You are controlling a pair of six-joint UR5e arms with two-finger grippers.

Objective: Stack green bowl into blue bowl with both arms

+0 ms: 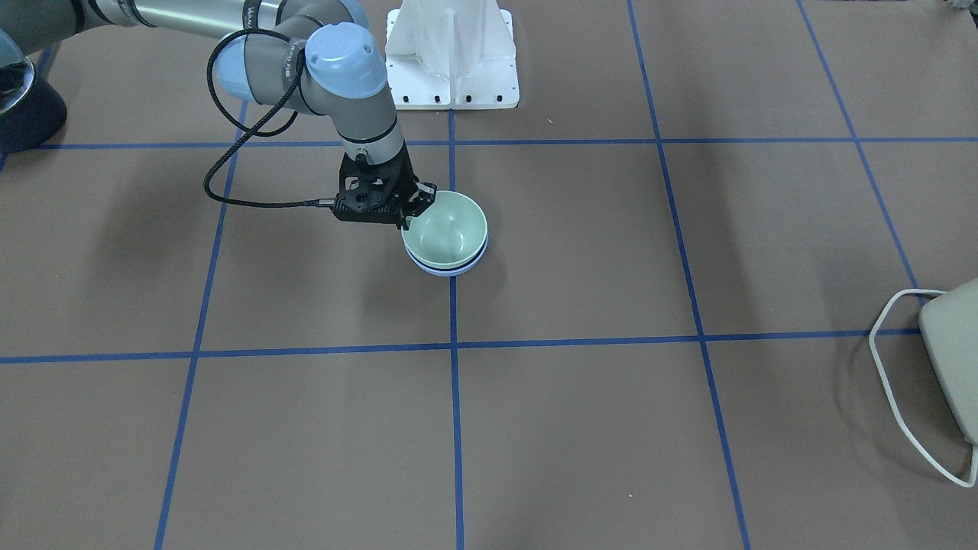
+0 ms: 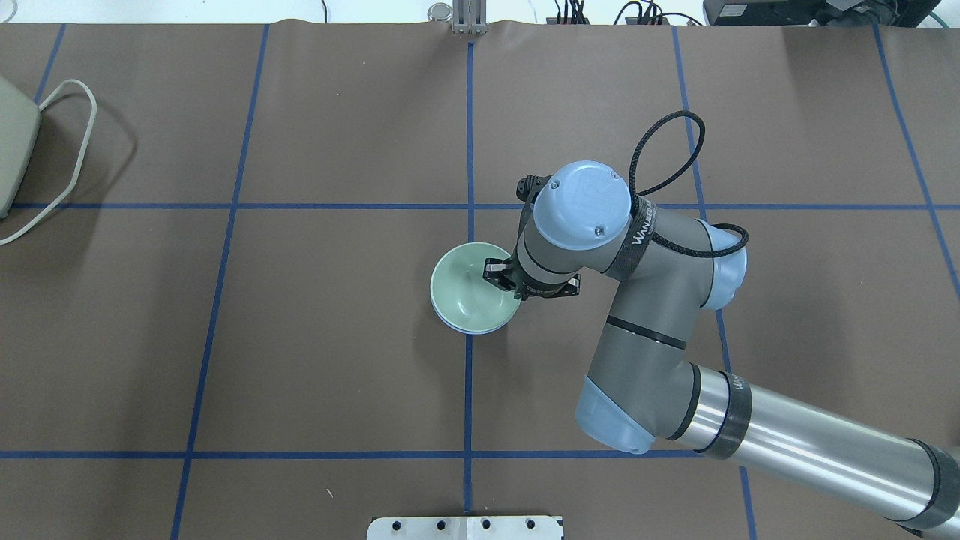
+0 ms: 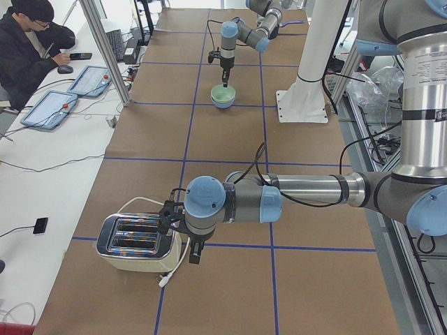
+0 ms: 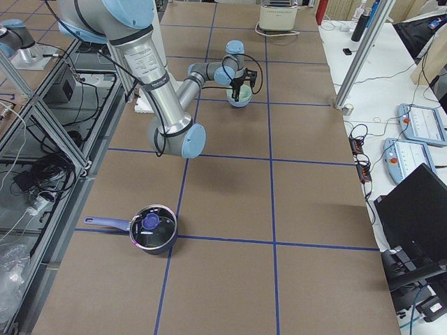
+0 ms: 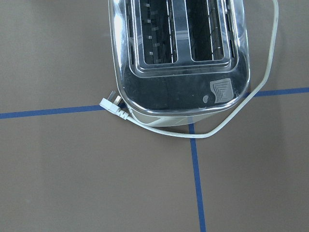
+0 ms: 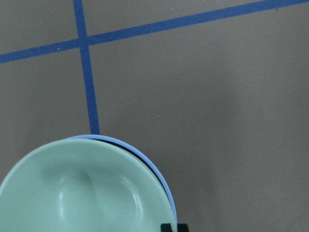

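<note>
A small round pale mint-green bowl (image 1: 447, 225), smooth and glossy, sits nested inside a periwinkle-blue bowl (image 1: 447, 270) of the same size and finish. Only a thin crescent of the blue bowl's rim shows beneath it, and the green bowl looks slightly off-centre. The pair rests on the matte brown bench (image 1: 611, 428), over a strip of the blue tape (image 1: 454, 397) that marks a grid on it. The right arm (image 2: 652, 300), grey metal tubes with light-blue joint caps and a braided black cable, reaches down to the stack. Its black two-finger right end effector (image 1: 415, 208) is at the green bowl's rim on the side nearest that arm. One finger appears to be inside the bowl, and the fingers pinch the rim. The left arm (image 3: 300, 192) is well apart from the bowls. Its left end effector (image 3: 194, 252) hangs just beside a chrome-topped, cream-sided two-slot toaster (image 5: 181, 53) with a loose white cord and plug (image 5: 112, 104). Its fingers stand wide open.
</note>
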